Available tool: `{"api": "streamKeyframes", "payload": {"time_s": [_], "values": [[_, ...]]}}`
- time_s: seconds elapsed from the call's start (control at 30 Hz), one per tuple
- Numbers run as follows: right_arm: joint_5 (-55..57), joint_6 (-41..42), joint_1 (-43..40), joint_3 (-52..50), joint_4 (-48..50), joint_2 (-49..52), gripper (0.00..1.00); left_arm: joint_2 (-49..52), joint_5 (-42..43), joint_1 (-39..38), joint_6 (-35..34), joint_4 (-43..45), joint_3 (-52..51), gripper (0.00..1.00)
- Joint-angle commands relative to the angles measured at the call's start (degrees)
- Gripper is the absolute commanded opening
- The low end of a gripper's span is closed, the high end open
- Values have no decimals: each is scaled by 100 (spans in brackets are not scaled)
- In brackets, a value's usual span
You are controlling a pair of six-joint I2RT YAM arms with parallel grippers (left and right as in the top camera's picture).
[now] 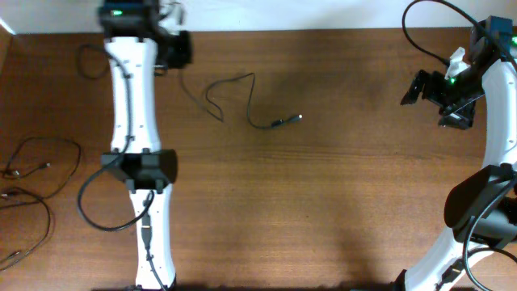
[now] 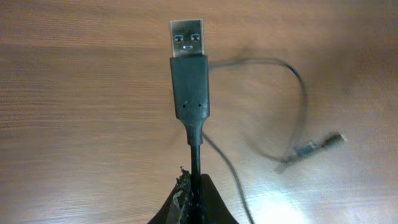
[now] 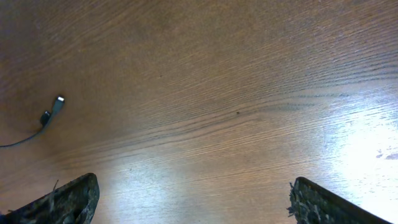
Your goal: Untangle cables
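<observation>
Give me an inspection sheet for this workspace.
Surface: wooden table, bare brown wood, some glare.
Job's things: one thin cable trails loose across the table from its held USB plug; more thin cords lie looped at the left edge.
Clutter: nothing seen.
Grippers: left gripper shut on the cable below the plug; right gripper open, empty.
Cables: thick arm cables loop beside both arms.
Surroundings: pale strip beyond the far edge.

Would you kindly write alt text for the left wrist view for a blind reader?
The left gripper pinches a black cable just below its USB plug, which points up with its silver tip near the top. Behind, the cable curves across the wooden table to a small plug at right.
</observation>
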Motion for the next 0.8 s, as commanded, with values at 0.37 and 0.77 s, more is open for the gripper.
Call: {"api": "streamKeyframes", "payload": {"time_s": [0.37, 0.77], "values": [[46, -31, 63, -39, -72, -155, 99, 197, 273, -1633, -118, 2304, -3069, 44], [44, -28, 63, -39, -72, -155, 99, 210, 1060, -2065, -225, 1825, -3414, 59]]}}
